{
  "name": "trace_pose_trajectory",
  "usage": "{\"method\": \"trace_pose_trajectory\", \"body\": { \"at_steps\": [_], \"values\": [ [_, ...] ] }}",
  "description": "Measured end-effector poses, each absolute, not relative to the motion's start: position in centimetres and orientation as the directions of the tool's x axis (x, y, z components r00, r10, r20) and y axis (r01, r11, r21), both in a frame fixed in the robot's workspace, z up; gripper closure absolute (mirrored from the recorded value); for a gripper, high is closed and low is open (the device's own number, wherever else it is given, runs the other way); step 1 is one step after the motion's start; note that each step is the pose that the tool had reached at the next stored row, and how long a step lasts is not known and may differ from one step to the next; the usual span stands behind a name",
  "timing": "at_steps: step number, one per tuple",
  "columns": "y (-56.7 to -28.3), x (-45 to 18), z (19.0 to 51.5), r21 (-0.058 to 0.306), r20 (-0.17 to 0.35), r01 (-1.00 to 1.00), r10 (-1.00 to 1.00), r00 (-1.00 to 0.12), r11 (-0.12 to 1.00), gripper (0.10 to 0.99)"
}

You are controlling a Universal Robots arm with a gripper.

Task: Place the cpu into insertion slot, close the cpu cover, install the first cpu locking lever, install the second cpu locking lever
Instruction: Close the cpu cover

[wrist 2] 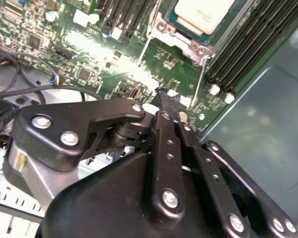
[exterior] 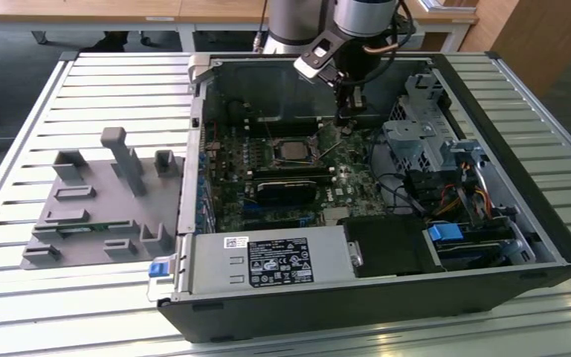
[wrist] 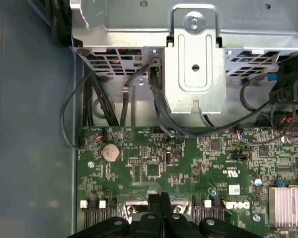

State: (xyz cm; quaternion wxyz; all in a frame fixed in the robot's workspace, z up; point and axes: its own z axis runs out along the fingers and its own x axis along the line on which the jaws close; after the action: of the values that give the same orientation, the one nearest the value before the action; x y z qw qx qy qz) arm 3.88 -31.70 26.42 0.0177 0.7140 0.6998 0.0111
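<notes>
**Lever stage of the CPU installation, as judged from the layout.**

Exterior view: the open computer case [exterior: 523,223] lies on the slatted table [exterior: 117,82]. The arm enters at upper centre. Its gripper [exterior: 346,125] hangs over the motherboard [exterior: 265,195], just to the exterior view's right of the insertion slot [exterior: 276,151] near frame centre. The cpu [exterior: 291,151] sits in that slot.

Second wrist view: the cpu's pale top plate shows through the window of the cpu cover [wrist 2: 188,45], which appears to lie flat over it. The gripper's fingers [wrist 2: 164,124] are clenched together with nothing between them. The tip sits between two thin wire rods running out from the socket's corners, one wire lever [wrist 2: 143,52] and the other wire lever [wrist 2: 201,82]. Both appear unlatched. Whether the tip touches either rod cannot be told.

Good practice for this step, offered as a judgement:
- **Pusher:** keep the fingers closed so they act as one blunt pusher.
- **Contact point:** bear on the lever near its free end.
- **Path:** follow the lever's arc downward before nudging it sideways under its catch.
- **Clearance:** stay clear of the white memory-slot clips [wrist 2: 214,89] and the small board components beside the socket.
- **Cover:** a cover that is not fully flat would likely resist latching.
</notes>
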Motion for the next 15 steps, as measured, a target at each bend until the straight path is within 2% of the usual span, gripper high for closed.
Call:
{"method": "trace_pose_trajectory", "body": {
  "at_steps": [15],
  "values": [
    [-31.2, 5.5, 25.6, 0.040, -0.010, 0.999, 1.000, 0.017, -0.017, 0.965]
  ]
}}
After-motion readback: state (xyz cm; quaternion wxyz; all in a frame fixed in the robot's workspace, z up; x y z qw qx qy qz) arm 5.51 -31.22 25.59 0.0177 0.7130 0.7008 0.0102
